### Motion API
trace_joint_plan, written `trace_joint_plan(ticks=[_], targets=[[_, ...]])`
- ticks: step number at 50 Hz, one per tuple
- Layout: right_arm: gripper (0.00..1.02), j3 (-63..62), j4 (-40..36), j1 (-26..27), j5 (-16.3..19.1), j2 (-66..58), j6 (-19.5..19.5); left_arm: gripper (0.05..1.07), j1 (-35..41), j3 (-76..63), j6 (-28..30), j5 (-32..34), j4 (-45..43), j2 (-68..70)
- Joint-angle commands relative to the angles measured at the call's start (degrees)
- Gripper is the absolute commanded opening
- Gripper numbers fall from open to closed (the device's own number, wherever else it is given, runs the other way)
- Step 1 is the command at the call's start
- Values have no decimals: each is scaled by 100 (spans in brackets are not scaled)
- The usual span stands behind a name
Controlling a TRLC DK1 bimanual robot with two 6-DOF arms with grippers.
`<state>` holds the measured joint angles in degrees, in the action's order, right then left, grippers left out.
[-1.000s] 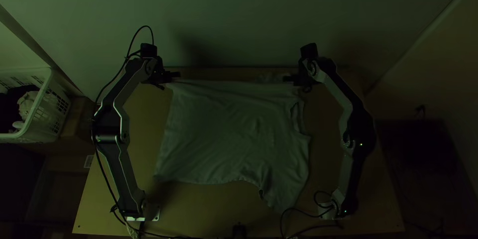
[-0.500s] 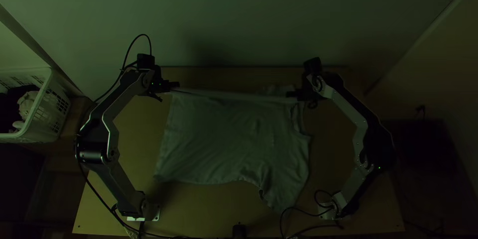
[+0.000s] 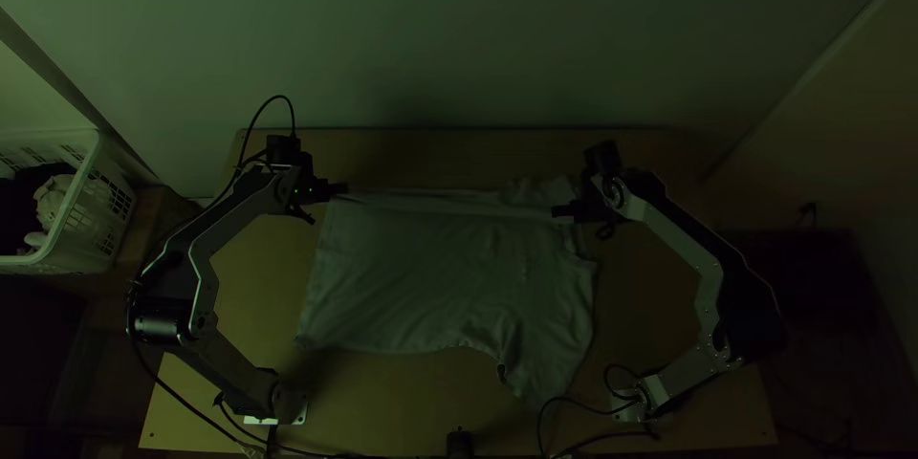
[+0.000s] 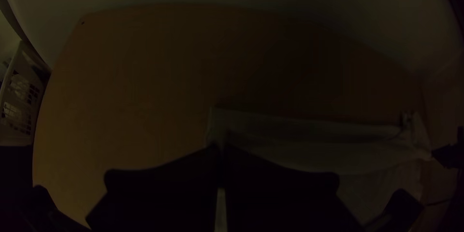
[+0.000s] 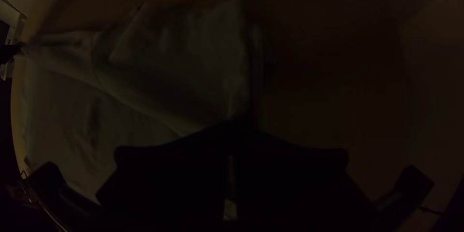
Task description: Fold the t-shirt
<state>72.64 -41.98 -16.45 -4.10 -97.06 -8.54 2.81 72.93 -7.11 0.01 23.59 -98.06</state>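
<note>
My top view has the t-shirt (image 3: 435, 277) on the worktop (image 3: 258, 320), first fold seemingly unfinished, the rest undone; in my left wrist view the left gripper (image 4: 220, 147) has its jaws pinching cloth, as does the right gripper (image 5: 231, 123) in my right.

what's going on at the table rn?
Two arms are folding a t-shirt. The left gripper and right gripper each have their jaws closed on its far side, toward opposite ends, with a strip of cloth pulled taut between them. The rest lies mostly spread on the table, a bit wrinkled. The far side isn't across to the near side yet, so the fold looks unfinished.
</note>
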Motion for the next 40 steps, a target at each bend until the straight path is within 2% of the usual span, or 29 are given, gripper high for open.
trace_joint_plan(ticks=[1, 2, 4, 6, 7, 10, 12, 24, 40], targets=[[18, -356, 5, 1, -82, 169, -148, 41, -8, -244, -80, 25, -22, 182], [31, -400, 5, 10, -82, 196, -184, 50, -8, -261, -71, 25, -4, 173], [63, -488, 5, 10, -82, 231, -219, 66, -8, -270, -53, 16, 14, 173], [97, -532, -4, 10, -82, 240, -236, 76, -8, -270, -44, 16, 66, 173], [100, -532, -21, 10, -82, 231, -245, 81, -17, -270, -44, 16, 84, 173], [99, -549, -100, 19, -82, 284, -307, 98, -52, -235, -36, 87, 304, 182], [99, -602, -100, 19, -82, 416, -298, 101, -70, -156, -18, 183, 479, 182], [99, -971, -100, -16, -82, 1400, -368, 102, -184, -332, 184, 649, 559, 991], [99, -2114, -30, -227, -74, 3650, -1159, 102, -219, -964, 659, 913, 1446, 2142]])
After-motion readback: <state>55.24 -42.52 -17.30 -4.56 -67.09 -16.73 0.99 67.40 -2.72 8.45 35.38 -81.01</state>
